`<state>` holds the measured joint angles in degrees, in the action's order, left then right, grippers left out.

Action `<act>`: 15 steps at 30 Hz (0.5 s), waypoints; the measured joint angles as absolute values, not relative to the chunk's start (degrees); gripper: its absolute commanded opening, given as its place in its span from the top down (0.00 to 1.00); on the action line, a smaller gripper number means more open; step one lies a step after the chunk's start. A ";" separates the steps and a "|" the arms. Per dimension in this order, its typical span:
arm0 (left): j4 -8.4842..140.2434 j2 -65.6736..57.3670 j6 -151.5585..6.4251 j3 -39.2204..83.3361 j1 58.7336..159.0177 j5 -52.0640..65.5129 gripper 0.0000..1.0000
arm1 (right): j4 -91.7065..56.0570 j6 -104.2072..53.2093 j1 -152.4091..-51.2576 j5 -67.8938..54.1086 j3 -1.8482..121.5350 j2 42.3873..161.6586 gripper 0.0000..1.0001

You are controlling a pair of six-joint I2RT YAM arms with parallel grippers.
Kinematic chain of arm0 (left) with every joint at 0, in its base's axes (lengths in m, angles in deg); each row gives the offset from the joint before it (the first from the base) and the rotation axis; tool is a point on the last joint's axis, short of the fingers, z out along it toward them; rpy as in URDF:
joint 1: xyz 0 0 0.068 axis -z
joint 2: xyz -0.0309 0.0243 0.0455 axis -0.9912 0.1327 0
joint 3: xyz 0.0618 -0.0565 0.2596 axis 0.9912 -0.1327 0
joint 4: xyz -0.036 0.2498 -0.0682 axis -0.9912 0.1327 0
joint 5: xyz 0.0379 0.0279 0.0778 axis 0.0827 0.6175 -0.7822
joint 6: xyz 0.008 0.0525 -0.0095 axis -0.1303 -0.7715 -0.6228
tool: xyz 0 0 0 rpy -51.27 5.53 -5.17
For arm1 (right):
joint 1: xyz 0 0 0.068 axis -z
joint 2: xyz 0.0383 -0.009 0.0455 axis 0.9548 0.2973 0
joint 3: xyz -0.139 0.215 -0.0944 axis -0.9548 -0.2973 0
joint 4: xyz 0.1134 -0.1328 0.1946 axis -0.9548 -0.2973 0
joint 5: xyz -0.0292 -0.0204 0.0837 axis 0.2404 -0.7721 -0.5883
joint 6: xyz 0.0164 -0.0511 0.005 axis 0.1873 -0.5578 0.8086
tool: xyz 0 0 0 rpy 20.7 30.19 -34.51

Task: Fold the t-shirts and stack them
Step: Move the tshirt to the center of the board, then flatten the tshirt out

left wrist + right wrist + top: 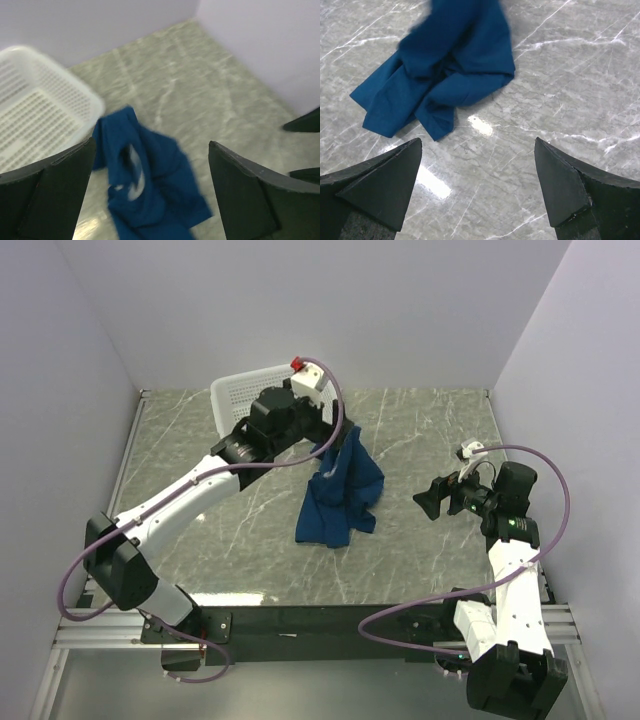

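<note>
A dark blue t-shirt (340, 495) lies crumpled in a heap on the marble table, its top part reaching up toward my left gripper (335, 435). In the left wrist view the t-shirt (155, 185) is blurred below the wide-open, empty jaws of the left gripper (151, 142), and a pale print shows in its folds. My right gripper (428, 502) is open and empty, right of the shirt. In the right wrist view the t-shirt (445, 75) lies ahead of the right gripper (477, 140), apart from the fingers.
A white lattice basket (240, 390) stands at the back left, tilted behind the left arm; it also shows in the left wrist view (35, 100). Grey walls close the table on three sides. Bare marble (420, 570) lies in front of the shirt.
</note>
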<state>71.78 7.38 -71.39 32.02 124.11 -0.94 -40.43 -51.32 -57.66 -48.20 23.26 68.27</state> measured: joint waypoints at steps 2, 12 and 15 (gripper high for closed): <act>72.23 6.02 -74.41 29.11 123.54 -3.91 0.01 | -40.43 -51.34 -57.66 -48.22 23.26 68.27 0.01; 74.60 8.80 -98.78 24.85 114.36 -5.37 0.01 | -40.43 -51.51 -57.64 -48.24 23.26 68.27 0.01; 76.06 13.91 -104.18 24.83 108.92 0.75 0.06 | -40.43 -51.51 -57.42 -48.27 23.26 68.27 0.01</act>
